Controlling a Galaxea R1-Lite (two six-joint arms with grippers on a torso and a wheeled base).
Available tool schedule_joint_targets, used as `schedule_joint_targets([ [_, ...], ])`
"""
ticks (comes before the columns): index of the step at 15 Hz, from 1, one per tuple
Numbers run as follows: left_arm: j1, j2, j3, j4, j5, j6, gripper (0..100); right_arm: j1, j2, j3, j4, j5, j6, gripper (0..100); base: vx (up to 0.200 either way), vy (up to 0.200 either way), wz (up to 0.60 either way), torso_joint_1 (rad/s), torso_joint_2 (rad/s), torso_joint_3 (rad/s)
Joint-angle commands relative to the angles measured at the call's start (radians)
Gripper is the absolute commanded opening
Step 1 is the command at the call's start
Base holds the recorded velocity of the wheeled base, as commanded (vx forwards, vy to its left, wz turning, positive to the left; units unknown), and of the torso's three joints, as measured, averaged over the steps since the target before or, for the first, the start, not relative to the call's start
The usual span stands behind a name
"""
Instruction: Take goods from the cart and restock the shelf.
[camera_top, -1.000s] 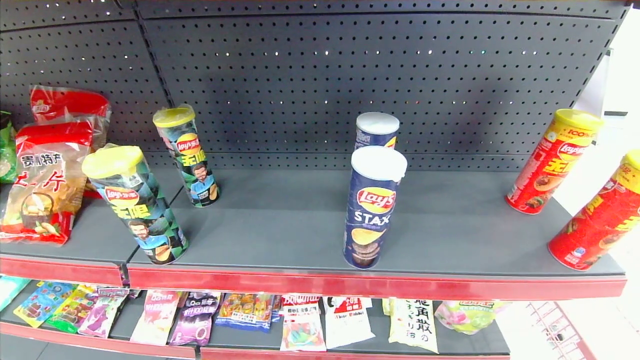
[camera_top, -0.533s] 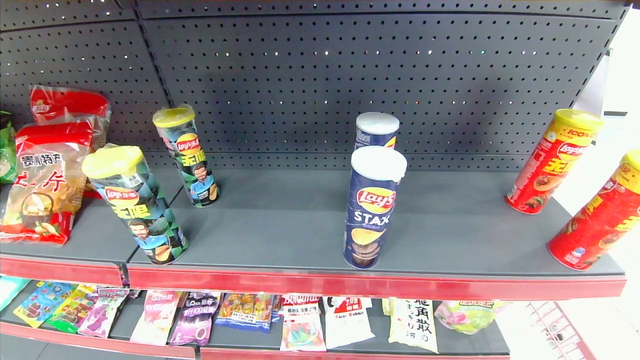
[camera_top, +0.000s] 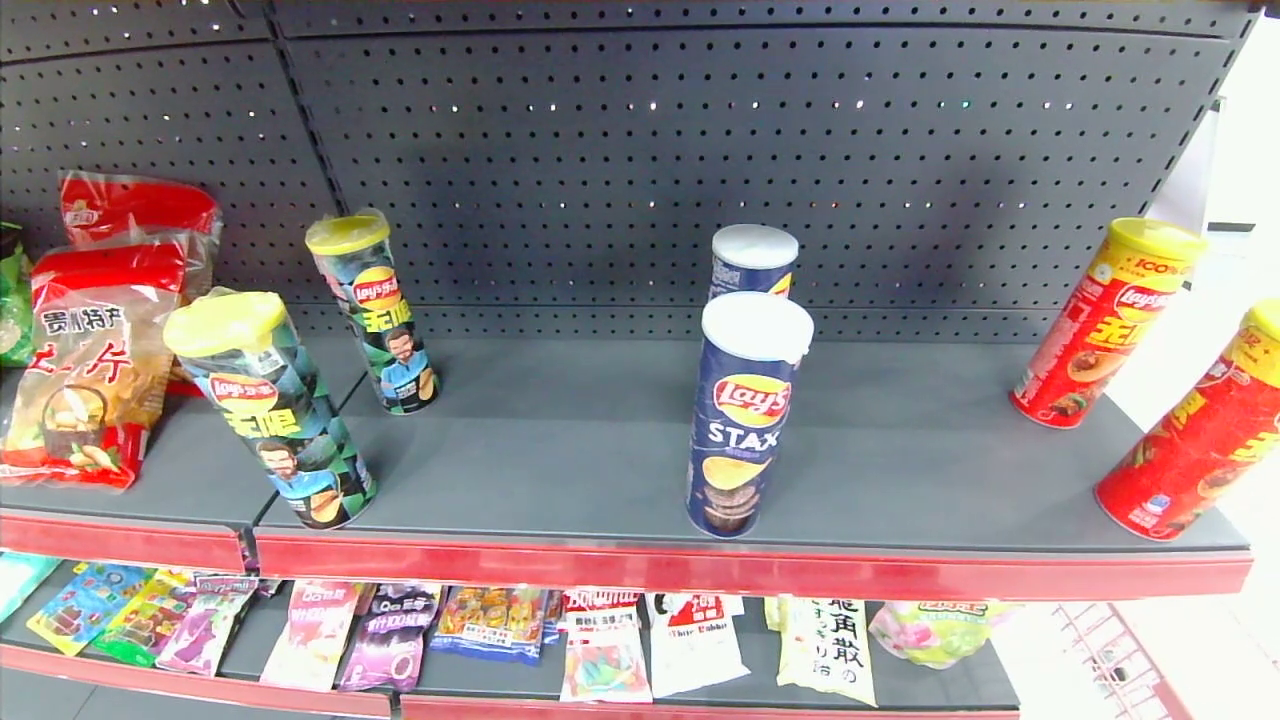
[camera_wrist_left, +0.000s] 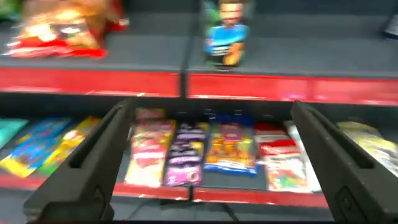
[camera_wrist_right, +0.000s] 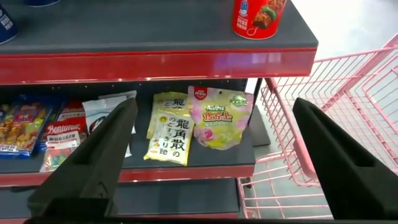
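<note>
Hanging with its fingers spread wide and nothing between them, the left end effector is facing a row of flat snack packets that are lying on the lower shelf, below the red front lip of the upper shelf. The right end effector is likewise gaping apart and empty, and it is pointing at the right end of that lower shelf, where a yellow packet and a pale green pouch are lying side by side. The pink wire cart is standing just beside the shelf's right end; what it is carrying cannot be told. On the upper shelf six cans are standing upright in three pairs, well apart from one another. Two green-patterned cans with yellow lids are sitting toward the left, one at the front edge and one farther back, and two blue cans with white lids are standing in the middle, one directly behind the other. Two red cans with yellow lids are standing at the right end. At the far left, red bags are leaning against the pegboard back.
</note>
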Motion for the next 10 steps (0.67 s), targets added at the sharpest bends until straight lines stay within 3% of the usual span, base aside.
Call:
schedule_joint_targets([
  [1, 0.0, 0.003, 0.016, -0.006, -0.113, 0.029, 100, 0.001, 0.003, 0.0, -0.001, 0.0, -0.002, 100, 0.0, 0.0, 0.0, 0.0, 0.0, 0.0],
  [4, 0.0, 0.003, 0.033, -0.009, -0.048, 0.008, 100, 0.001, 0.003, 0.0, -0.001, 0.0, 0.001, 100, 0.0, 0.0, 0.0, 0.0, 0.0, 0.0],
  [10, 0.0, 0.003, 0.033, -0.009, -0.048, 0.008, 100, 0.001, 0.003, 0.0, 0.0, 0.0, 0.001, 100, 0.0, 0.0, 0.0, 0.0, 0.0, 0.0],
])
